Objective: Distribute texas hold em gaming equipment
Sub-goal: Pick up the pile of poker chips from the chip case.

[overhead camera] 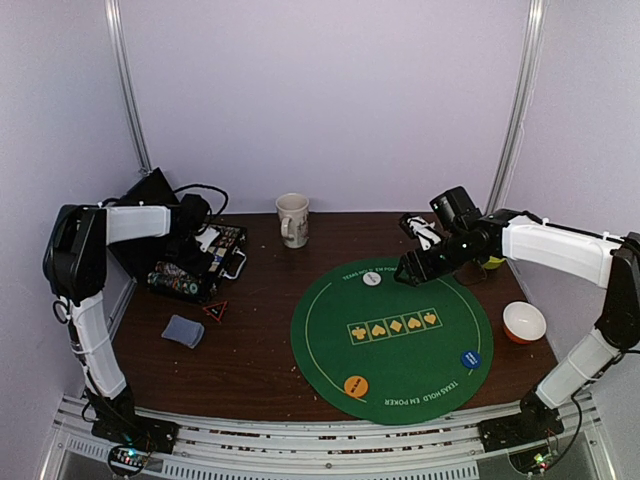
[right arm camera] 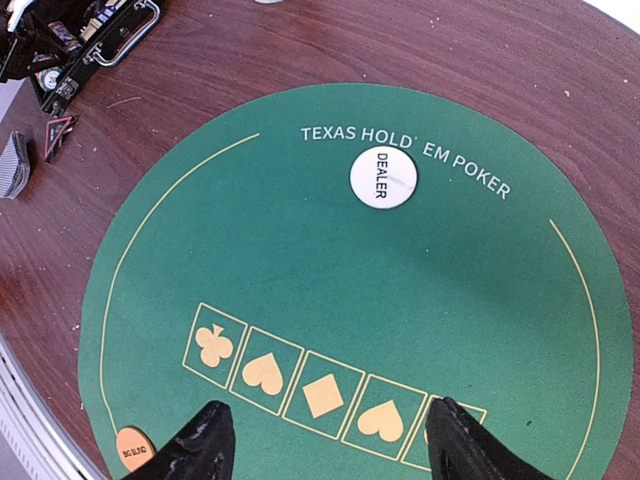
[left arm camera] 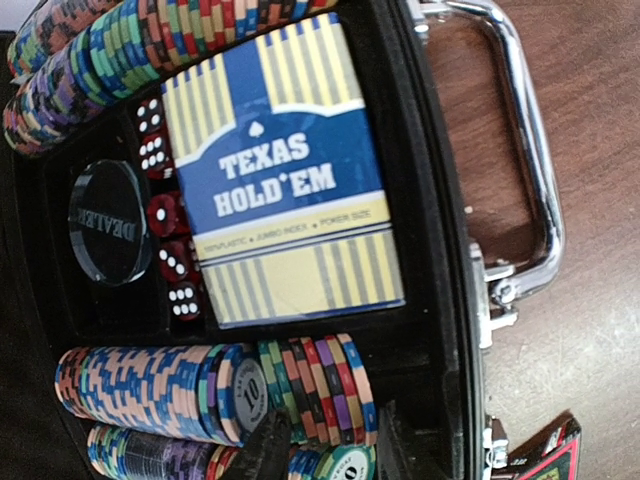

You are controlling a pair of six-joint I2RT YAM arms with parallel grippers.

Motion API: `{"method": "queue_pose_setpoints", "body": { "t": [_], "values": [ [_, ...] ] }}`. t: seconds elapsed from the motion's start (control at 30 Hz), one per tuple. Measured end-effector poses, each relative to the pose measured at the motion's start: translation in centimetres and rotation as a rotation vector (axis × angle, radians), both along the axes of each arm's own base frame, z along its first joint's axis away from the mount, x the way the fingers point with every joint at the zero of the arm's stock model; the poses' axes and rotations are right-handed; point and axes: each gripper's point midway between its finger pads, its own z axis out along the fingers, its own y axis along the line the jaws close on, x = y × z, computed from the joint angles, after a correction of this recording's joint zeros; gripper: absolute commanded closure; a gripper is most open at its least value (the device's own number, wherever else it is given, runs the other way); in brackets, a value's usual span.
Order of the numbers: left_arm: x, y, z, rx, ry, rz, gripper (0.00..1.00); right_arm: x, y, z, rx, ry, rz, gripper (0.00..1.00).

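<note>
four button discs [overhead camera: 372, 279], one mug [overhead camera: 293, 219], one bowl [overhead camera: 524, 322], perhaps five dice [left arm camera: 165, 215].

Chip rows [left arm camera: 140, 385] cut off at picture edges.

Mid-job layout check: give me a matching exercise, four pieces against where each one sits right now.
Pieces:
1. white round dealer button
2. orange round disc
3. blue round disc
4. blue-and-yellow card box

Places:
A. inside the black chip case
B. far edge of the green round mat
C. mat's near left edge
D. mat's near right edge

Pairs: 1-B, 2-C, 3-D, 4-A
</note>
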Motion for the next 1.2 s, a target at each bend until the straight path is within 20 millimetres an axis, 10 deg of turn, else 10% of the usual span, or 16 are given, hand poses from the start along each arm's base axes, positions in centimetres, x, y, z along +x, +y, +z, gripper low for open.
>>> {"method": "queue_pose_setpoints", "body": {
  "t": [1.2],
  "values": [
    [1.1,1.0,0.0,0.075,-0.058,-0.003,0.53,-0.5,0.4,-0.5,0.007,0.05,0.022,0.33]
  ]
}}
